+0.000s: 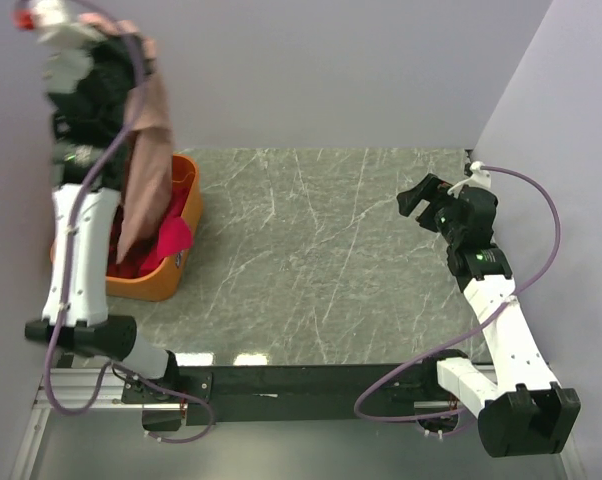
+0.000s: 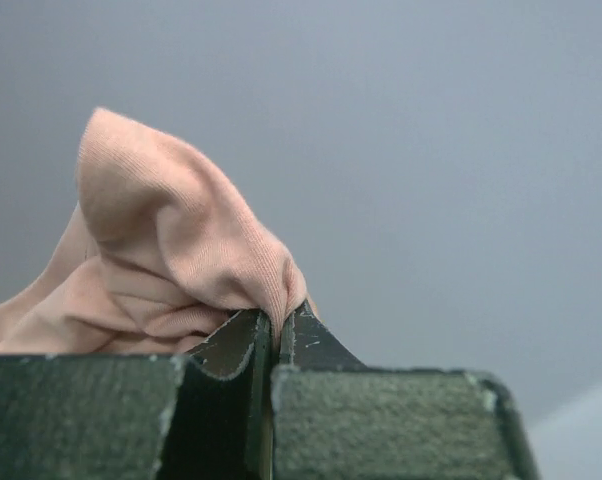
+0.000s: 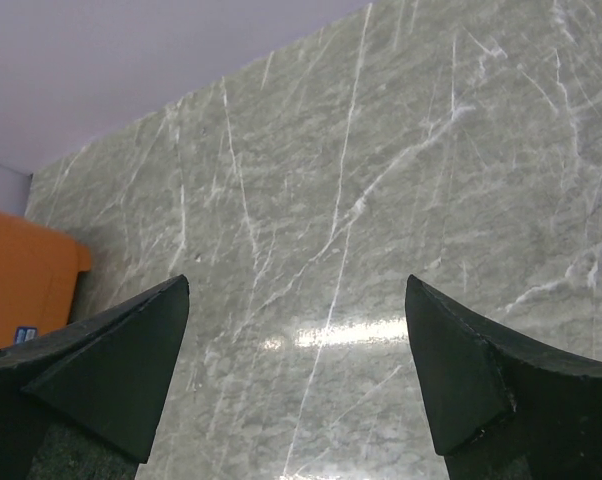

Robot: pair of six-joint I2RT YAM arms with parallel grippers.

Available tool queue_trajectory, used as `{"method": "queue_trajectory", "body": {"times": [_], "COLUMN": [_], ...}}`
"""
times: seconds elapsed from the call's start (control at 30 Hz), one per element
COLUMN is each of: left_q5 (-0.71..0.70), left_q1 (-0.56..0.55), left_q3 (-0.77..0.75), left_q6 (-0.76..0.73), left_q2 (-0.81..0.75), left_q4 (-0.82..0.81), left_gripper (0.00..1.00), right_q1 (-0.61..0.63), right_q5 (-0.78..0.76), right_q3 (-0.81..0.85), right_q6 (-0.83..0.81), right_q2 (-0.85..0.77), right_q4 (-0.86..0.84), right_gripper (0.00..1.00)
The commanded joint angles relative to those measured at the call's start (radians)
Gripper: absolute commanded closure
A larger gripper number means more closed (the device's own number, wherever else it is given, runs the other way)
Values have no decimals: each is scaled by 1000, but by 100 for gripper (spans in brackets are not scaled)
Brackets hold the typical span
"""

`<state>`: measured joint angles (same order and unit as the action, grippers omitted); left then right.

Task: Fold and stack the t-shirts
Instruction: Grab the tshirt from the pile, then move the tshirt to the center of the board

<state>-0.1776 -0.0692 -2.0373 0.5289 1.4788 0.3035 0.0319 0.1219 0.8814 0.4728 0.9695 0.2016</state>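
Up at the far left corner of the desk (image 1: 311,250), the left hand (image 2: 276,325) is held high and pressed together on a fold of the dusty pink t-shirt (image 1: 153,140). In the left wrist view its two dark fingers (image 2: 236,345) meet almost flush. A bunched ridge of pink cloth is pinched between their tips and rises above them against the grey wall. Seen from above, the shirt hangs from that grip in a long narrow drape, and its lower end reaches into the orange tub (image 1: 189,205) at the left edge of the desk. Inside the tub lie more clothes: a magenta shirt (image 1: 173,238) beside the hanging cloth and a dark red shirt (image 1: 131,268) toward the near end. Whether the pink hem touches them cannot be told. Over on the right side, well apart from the tub, the right hand (image 1: 423,198) hovers above the grey marbled surface. Its fingers (image 3: 131,360) are spread wide, and only desk shows between them.
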Motion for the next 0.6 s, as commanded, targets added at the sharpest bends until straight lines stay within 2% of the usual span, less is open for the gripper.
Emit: {"method": "queue_trajectory", "body": {"times": [0.0,0.13,0.17,0.37,0.57], "left_q5": [34,75,108,41,-5], "left_q1": [-243,-343,-360,-544,-570], "left_q3": [-125,-298,-313,-363,-397], "left_q6": [-179,-156,-152,-193,-106], "left_q2": [121,237,253,301,327], "left_q4": [-116,-150,-171,-362,-451], "left_gripper": [99,99,99,99,99], "right_q1": [-4,-4,-3,-3,-3], "right_q5": [-14,-37,-39,-76,-159], "right_q3": [11,18,18,13,30], "right_q6": [-2,1,4,17,24], "right_q2": [24,26,21,-24,-68], "right_q4": [-33,-7,-2,41,130], "right_gripper": [6,6,6,6,6]}}
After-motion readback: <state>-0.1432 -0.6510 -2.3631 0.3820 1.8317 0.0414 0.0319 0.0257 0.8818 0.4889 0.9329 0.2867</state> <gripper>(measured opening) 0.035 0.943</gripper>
